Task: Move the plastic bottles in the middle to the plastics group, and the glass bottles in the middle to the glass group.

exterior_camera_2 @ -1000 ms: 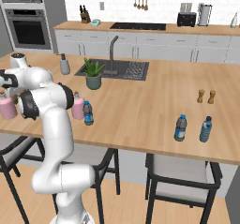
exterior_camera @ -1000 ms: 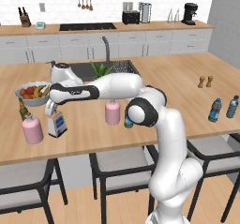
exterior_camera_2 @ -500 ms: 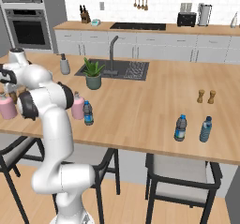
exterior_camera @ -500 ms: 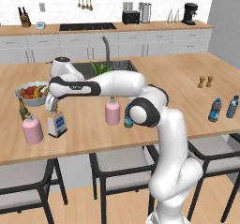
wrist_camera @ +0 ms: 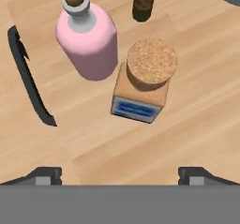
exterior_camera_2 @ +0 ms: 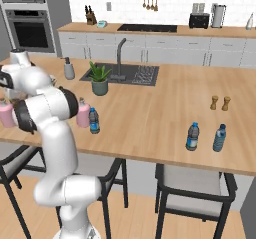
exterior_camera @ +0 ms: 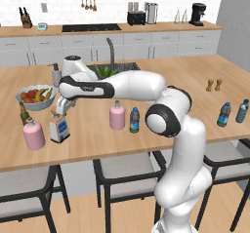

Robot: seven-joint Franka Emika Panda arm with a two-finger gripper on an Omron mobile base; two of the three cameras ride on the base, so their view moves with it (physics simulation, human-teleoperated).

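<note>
Gripper: the gripper [exterior_camera: 60, 111] hung above the left end of the wooden counter [exterior_camera: 161, 105], just to the right of the flat square bottle [exterior_camera: 59, 128]; its fingers were spread wide and held nothing.
Fingertips: in the hand view the two dark fingertips [wrist_camera: 44, 175] stood far apart at the bottom edge, with bare counter between them.
Flat square bottle: it [wrist_camera: 140, 87] stood upright beyond the fingertips, tan stopper facing the camera, blue-and-white label on its near side, clear of both tips.
Glass group: the stout pink bottle [wrist_camera: 87, 38] stood just beside the square bottle, up and left of it in the hand view; the thin dark olive-brown bottle [wrist_camera: 145, 0] stood past both, farthest from the fingers.
Middle bottles: the round pink bottle [exterior_camera: 116, 115] and the small clear water bottle [exterior_camera: 135, 120] stood side by side, well off to the gripper's right.
Plastics group: two bluish water bottles [exterior_camera_2: 192, 136] stood as a pair near the counter's far right end, well apart from the gripper.
Fruit bowl: the fruit bowl [exterior_camera: 35, 97] sat behind the gripper's spot.
</note>
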